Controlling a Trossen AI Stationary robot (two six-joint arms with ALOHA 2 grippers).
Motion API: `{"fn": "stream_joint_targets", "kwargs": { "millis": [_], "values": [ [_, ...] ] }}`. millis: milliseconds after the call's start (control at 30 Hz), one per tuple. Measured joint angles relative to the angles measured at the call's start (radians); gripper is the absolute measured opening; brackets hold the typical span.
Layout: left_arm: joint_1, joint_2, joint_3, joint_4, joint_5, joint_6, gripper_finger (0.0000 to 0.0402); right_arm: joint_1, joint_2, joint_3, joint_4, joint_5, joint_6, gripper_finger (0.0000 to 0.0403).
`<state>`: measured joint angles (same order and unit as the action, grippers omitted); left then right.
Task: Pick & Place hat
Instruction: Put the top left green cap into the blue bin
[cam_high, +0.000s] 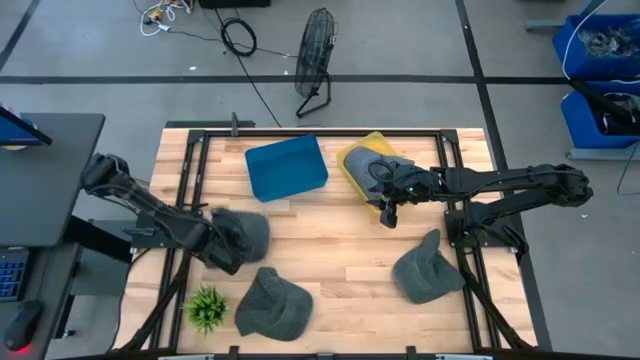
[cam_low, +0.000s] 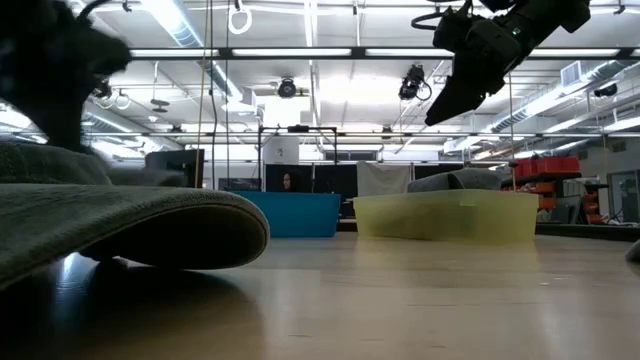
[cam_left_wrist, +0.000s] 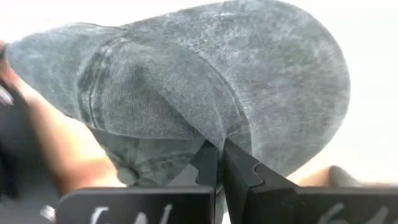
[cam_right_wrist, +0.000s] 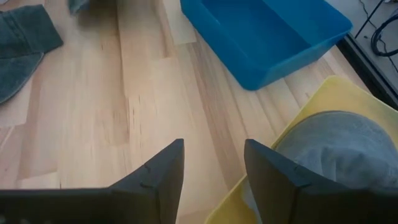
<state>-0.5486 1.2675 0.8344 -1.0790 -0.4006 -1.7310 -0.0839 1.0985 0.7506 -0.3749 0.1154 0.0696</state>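
A grey denim cap (cam_high: 248, 232) is at the table's left side, in my left gripper (cam_high: 222, 247), which is shut on it; in the left wrist view the cap (cam_left_wrist: 205, 81) fills the picture. My right gripper (cam_high: 388, 212) is open and hangs in the air by the near edge of the yellow bin (cam_high: 352, 160), touching nothing; its fingers show spread in the right wrist view (cam_right_wrist: 214, 171). Another grey hat (cam_high: 388, 163) lies inside that bin (cam_right_wrist: 323, 99). Two more grey caps lie on the table, one near the front (cam_high: 272, 303) and one at the right (cam_high: 428, 270). My left gripper pinches a crease of the cap's cloth (cam_left_wrist: 219, 138) between its two shut fingers, about where crown and brim meet. The fingers come from the table's left side. The cap spreads out beyond the fingertips; whether any part of it rests on the table I cannot tell.
A blue bin (cam_high: 287, 167) stands at the far middle of the table, left of the yellow one. A small green plant (cam_high: 205, 308) sits at the near left corner. Bare wood (cam_high: 340, 235) lies between the bins and the near caps. The front cap's brim (cam_low: 130, 225) fills the low view's left.
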Motion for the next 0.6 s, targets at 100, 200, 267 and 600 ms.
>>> {"fn": "stream_joint_targets", "kwargs": {
  "millis": [100,200,267,600],
  "values": [
    [0.045,0.000,0.099,-0.108,-0.066,0.095,0.0009,0.000,0.000,0.000,0.008,0.000,0.000,0.0170],
    [0.105,0.000,0.168,-0.149,-0.154,0.216,0.0009,0.000,0.000,0.000,0.023,0.000,0.000,0.0171],
    [0.154,0.000,0.207,-0.141,-0.219,0.307,0.0009,0.000,0.000,0.000,0.040,0.000,0.000,0.0171],
    [0.532,0.018,0.195,0.330,-0.325,0.679,0.0009,0.000,0.000,0.000,0.052,0.000,0.000,0.0171]
  ]
}}
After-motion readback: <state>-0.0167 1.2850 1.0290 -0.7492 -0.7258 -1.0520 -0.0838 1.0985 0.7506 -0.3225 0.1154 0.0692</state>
